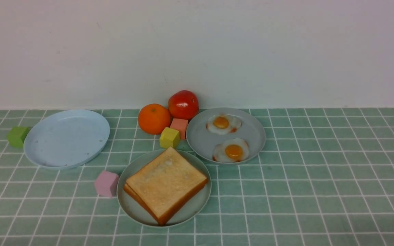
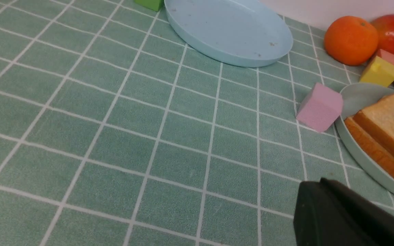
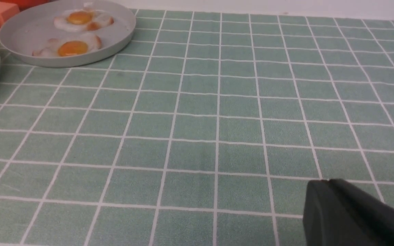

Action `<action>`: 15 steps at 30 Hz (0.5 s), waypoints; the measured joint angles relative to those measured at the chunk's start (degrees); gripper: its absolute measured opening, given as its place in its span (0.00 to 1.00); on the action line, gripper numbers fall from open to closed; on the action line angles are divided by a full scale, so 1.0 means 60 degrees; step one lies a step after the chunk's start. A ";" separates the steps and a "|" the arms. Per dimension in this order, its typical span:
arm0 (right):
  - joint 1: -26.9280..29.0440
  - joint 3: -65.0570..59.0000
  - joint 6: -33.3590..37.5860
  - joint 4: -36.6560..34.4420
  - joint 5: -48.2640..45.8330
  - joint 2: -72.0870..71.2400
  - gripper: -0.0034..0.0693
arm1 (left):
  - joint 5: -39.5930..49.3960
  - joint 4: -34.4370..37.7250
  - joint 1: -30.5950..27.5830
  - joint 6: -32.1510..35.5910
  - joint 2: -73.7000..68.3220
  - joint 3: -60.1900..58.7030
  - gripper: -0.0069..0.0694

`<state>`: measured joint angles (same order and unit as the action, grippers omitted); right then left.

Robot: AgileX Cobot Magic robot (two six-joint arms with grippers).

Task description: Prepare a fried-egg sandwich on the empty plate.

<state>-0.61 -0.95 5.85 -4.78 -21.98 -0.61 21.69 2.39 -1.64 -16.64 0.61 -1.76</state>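
Observation:
Two thick toast slices (image 1: 166, 182) lie stacked on the muted sea-green plate (image 1: 128, 205) at front centre. Two fried eggs (image 1: 223, 123) (image 1: 232, 151) lie on the grey-blue plate (image 1: 257, 136) behind it to the right. The pale sky-blue plate (image 1: 67, 138) at the left has nothing on it. Neither gripper shows in the front view. My left gripper (image 2: 320, 181) is shut and empty, low over the cloth near the toast (image 2: 392, 126). My right gripper (image 3: 324, 181) is shut and empty, over bare cloth well to the right of the eggs (image 3: 70, 48).
An orange (image 1: 154, 118), a tomato (image 1: 183, 104), a yellow cube (image 1: 169, 137) and a salmon cube (image 1: 180, 125) crowd behind the toast plate. A pink cube (image 1: 106, 183) touches its left rim. A green cube (image 1: 17, 136) sits left of the sky-blue plate. A wall stands behind.

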 joint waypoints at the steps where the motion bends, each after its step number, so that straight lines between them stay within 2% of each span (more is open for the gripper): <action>1: 0.0000 0.0000 0.0000 0.0000 0.0000 0.0000 0.08 | -0.0011 -0.0009 0.0000 0.0000 0.0000 0.0000 0.07; 15: 0.0000 0.0000 0.0000 0.0000 0.0000 0.0000 0.09 | -0.0011 -0.0009 0.0000 0.0000 0.0000 0.0000 0.07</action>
<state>-0.61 -0.95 5.85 -4.78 -21.98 -0.61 21.63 2.33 -1.64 -16.64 0.61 -1.76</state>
